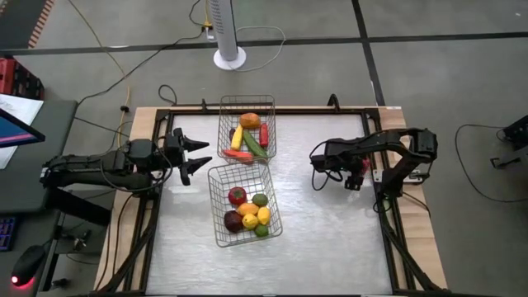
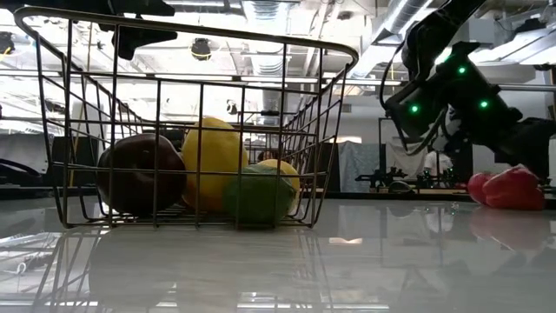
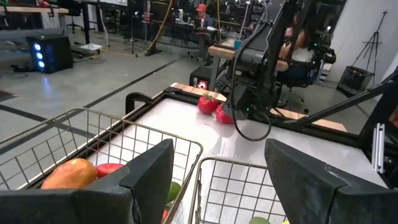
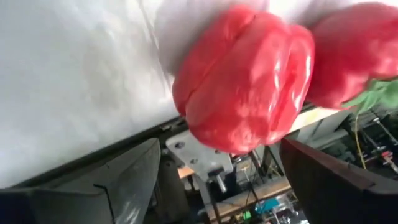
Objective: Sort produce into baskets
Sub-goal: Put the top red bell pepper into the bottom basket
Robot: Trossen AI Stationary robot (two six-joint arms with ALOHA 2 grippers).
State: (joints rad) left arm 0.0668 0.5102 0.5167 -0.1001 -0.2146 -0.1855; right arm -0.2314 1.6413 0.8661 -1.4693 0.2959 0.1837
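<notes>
Two wire baskets sit near the middle of the worktop (image 1: 330, 247), almost corner to corner. The far basket (image 1: 247, 128) holds the long pieces: an orange piece at its far side, a yellow one, a green cucumber (image 1: 253, 145), a red chilli (image 1: 264, 134) and a red-orange piece along its near edge. The near basket (image 1: 243, 206) holds the round ones: a red tomato (image 1: 238, 195), a dark purple piece (image 1: 233, 221), some yellow and orange ones and two green ones. From worktop level, the near basket shows the dark piece (image 2: 141, 174), a yellow one (image 2: 211, 161) and a green one (image 2: 258, 196) behind its wires. The left gripper (image 1: 198, 155) hangs just left of the baskets, beside the gap between them, its fingers (image 3: 146, 171) part open and holding nothing; its wrist view looks over both basket rims toward the other arm. The right gripper (image 1: 356, 173) is well right of the baskets, at the worktop's right edge, low over a red pepper and a red tomato lying there. The red pepper (image 4: 245, 78) fills its wrist view, with the tomato touching it, green stem showing. The right fingers (image 4: 118, 180) stand open either side of the pepper, not closed on it. From the low view, the pepper and tomato lie on the worktop under that arm. A person sits at a desk in the room beyond.
</notes>
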